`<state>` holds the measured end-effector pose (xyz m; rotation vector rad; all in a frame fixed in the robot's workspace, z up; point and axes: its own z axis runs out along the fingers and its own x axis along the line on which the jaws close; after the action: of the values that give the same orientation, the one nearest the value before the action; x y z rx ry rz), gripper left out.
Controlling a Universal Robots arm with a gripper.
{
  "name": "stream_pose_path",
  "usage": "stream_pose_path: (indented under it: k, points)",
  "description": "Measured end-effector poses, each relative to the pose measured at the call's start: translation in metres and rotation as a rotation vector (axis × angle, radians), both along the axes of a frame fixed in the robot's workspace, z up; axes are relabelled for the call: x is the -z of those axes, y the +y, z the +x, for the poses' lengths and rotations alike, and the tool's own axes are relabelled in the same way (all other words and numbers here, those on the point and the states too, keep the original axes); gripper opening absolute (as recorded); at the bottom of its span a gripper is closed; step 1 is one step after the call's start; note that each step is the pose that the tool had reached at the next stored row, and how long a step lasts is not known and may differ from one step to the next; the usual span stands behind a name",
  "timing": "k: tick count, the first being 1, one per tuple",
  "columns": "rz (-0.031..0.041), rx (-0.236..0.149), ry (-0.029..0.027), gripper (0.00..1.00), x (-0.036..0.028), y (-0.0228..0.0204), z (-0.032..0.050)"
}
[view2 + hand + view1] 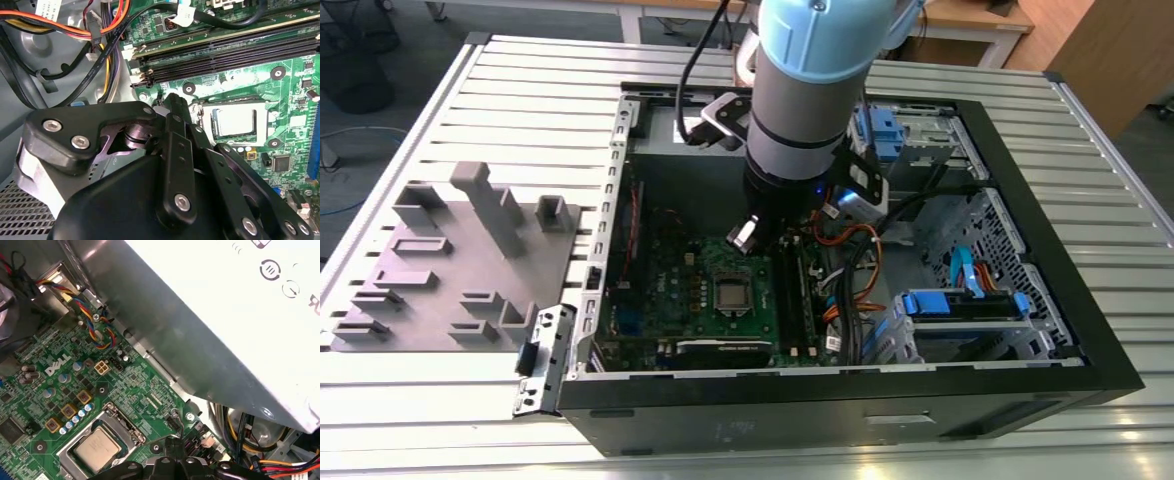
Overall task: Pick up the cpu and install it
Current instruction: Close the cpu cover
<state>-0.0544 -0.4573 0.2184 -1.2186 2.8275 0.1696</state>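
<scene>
The arm (807,90) reached down into an open computer case (1014,300) that lay on its side on a slatted metal table (520,90). In the exterior view the gripper (750,235) hung above the green circuit board (700,300), just beyond the socket frame (732,292) and close to the dark memory slots (225,55).

The cpu (96,449) sat flat inside the socket frame — its dull silver top showed in both wrist views (234,121), level with the board and ringed by the frame's metal edge. Nothing touched it. The gripper's black linkage (170,165) filled the foreground of the second wrist view, beside the socket rather than over the chip, and the fingers were closed.

Coloured wires (92,322) ran across a corner of the board beside the case's pale metal wall (210,305). On the table, toward the exterior view's left, stood a grey plastic fixture (454,260) of blocks — right beside the case.
</scene>
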Motion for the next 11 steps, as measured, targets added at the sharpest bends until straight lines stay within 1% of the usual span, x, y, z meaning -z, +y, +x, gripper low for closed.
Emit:
stream_pose_path:
  k: [2,4,7,11]
  points:
    - [0.0003,0.000,-0.0001,0.11,0.0000,-0.0001,-0.0002]
    - [0.0027,0.000,-0.0013,0.11,0.0000,-0.0010,-0.0011]
    - [0.0040,0.000,-0.0039,0.11,0.0000,-0.0046,-0.0039]
    - [0.0041,0.000,-0.0047,0.11,0.0000,-0.0099,-0.0073]
